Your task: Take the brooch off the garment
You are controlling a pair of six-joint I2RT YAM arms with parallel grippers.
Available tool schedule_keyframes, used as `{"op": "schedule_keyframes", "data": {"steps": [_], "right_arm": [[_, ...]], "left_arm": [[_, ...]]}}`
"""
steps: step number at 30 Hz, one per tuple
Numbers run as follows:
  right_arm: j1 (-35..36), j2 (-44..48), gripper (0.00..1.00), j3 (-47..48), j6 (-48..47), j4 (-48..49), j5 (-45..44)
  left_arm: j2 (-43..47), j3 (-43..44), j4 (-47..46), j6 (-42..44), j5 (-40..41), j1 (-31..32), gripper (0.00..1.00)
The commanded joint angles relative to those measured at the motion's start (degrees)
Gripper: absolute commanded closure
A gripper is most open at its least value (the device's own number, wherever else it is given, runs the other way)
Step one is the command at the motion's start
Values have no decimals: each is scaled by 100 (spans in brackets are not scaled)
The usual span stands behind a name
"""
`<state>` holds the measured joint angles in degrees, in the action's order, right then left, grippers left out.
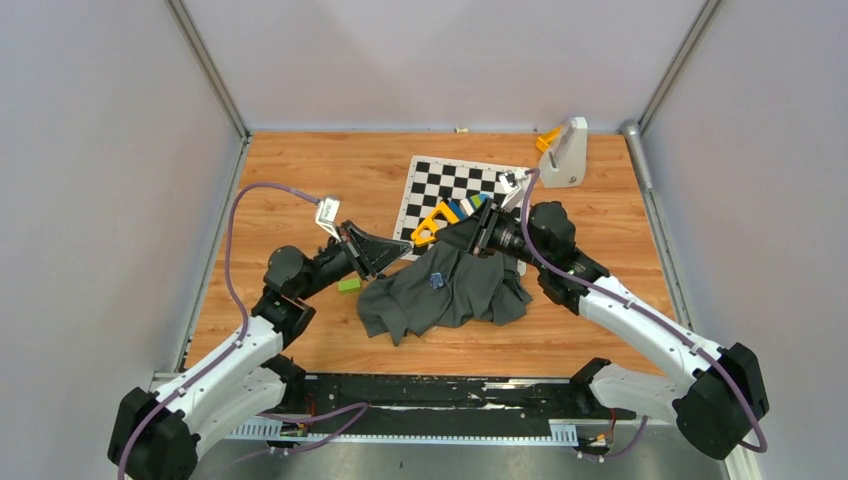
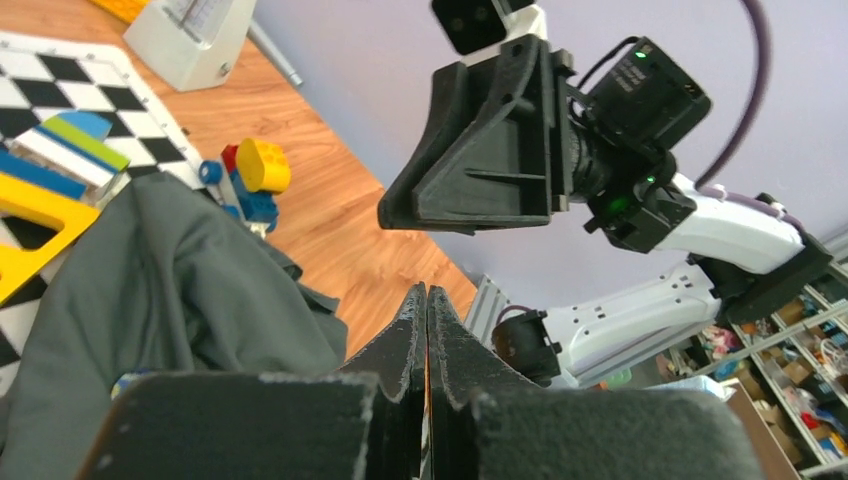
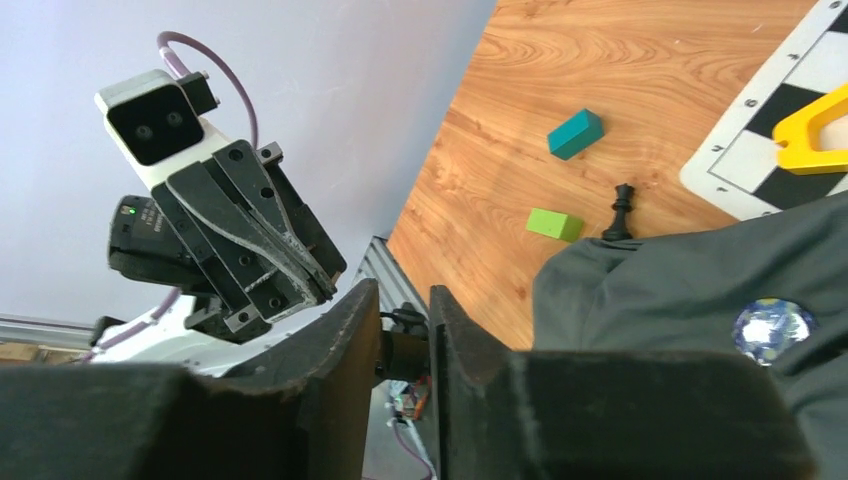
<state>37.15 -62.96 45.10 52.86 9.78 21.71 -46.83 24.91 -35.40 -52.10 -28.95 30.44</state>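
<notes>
One garment (image 1: 440,292) | one brooch (image 3: 772,330) on garment | near garment: left gripper (image 2: 427,295) fingers pressed together; right gripper (image 3: 405,300) fingers slightly parted, empty

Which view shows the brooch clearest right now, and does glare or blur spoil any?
Right wrist: the brooch is close but soft, with a bright sheen washing out its face. Top external: evenly lit and sharp, but it is only a tiny blue speck on the garment. Left wrist: it is not clearly shown.

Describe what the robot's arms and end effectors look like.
Left arm and right arm: white shells, black joints, each trailed by a purple cable. Left end effector and right end effector: black, wedge-shaped fingers, with a white camera box on top.
</notes>
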Motion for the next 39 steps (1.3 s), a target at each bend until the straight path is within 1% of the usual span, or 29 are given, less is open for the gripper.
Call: {"op": "schedule_keyframes", "data": {"steps": [1,3,4,5,6,7,8,9,10,11,12,13,14,18,24,27,29,31,35,36,39], "right_arm": [[12,146,68,73,-421,-431,-324],[12,142,60,130,-678,-827,-546],[12,113,59,168,-817,-1024,-641],[12,75,58,208,-927,-1265,-759],[16,29,57,224,-1033,-1415,-839],[13,-27,56,231,-1135,-1512,-890],[8,-90,56,242,-1205,-1618,-945],[5,-162,56,244,-1260,-1688,-965],[3,-247,56,226,-1307,-1725,-948],[-28,-348,56,192,-1320,-1737,-854],[-82,-496,56,161,-1310,-1730,-739],[-146,-630,57,131,-1272,-1695,-591],[-219,-785,57,111,-1235,-1658,-436],[-514,-1426,56,78,-1041,-1490,68],[-715,-2403,55,270,-1051,-1409,357],[-779,-2817,55,327,-1071,-1404,326],[-817,-3000,58,325,-1119,-1444,312],[-867,-3072,64,280,-1160,-1514,250],[-902,-2948,73,143,-1220,-1538,96],[-900,-2927,76,132,-1236,-1559,83],[-902,-2910,93,110,-1292,-1654,32]], "left_arm": [[-47,212,499,217,301,-19,100],[-106,344,1125,463,467,-25,100],[-142,403,1626,569,530,-24,100],[-246,536,1858,804,662,-17,97],[-317,600,2335,924,720,-14,96],[-474,745,2716,1176,809,-12,92],[-563,806,2864,1294,837,-7,89],[-770,929,3155,1528,904,29,83],[-878,1084,3308,1769,1063,75,79],[-1115,1169,3644,1894,1179,223,73],[-1374,1380,3803,2157,1462,339,70],[-1505,1501,4074,2273,1625,597,66],[-1788,1731,4202,2449,1914,848,64],[-2687,2345,4630,2724,2420,1348,57],[-3848,2983,4730,2846,2541,1676,52],[-4204,3142,4737,2811,2640,1709,51],[-4390,3157,4665,2788,2636,1711,50],[-4551,3187,4639,2778,2677,1711,50],[-4947,3266,4623,2789,2698,1730,48],[-5005,3293,4639,2791,2709,1738,47],[-5287,3522,4783,2815,2981,1844,45]]}}
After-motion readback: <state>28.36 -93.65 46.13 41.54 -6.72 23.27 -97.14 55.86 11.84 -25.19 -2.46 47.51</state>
